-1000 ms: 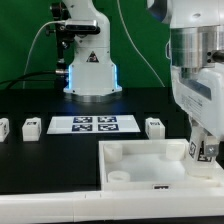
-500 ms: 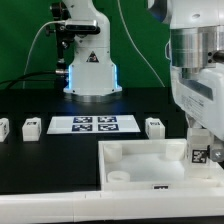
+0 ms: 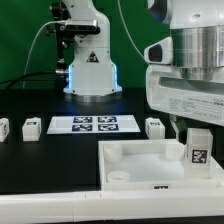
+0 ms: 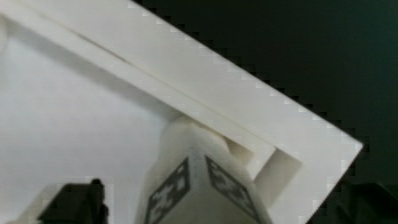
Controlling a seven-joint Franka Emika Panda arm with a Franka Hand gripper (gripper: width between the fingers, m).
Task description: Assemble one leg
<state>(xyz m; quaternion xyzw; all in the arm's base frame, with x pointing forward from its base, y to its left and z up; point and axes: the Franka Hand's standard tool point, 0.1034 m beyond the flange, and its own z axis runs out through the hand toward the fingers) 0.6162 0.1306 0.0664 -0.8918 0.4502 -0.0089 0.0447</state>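
Note:
One leg (image 3: 198,146), a small white block with black-and-white tags, stands upright in the near right corner socket of the white tray (image 3: 140,150) on the exterior view's right. My gripper (image 3: 192,124) hangs just above it, jaws apart, and no longer grips it. In the wrist view the leg (image 4: 205,185) stands between the jaws against the tray's rim (image 4: 214,75), with a gap between it and the dark finger (image 4: 75,202). Three more legs lie on the black table: two at the left (image 3: 3,128) (image 3: 31,126) and one right of the marker board (image 3: 154,126).
The marker board (image 3: 93,123) lies flat behind the tray. The arm's base (image 3: 92,70) with a blue glow stands at the back. A round socket (image 3: 120,173) shows in the tray's near left corner.
My gripper has let go of the leg. The leg stays standing in the tray's near right corner.

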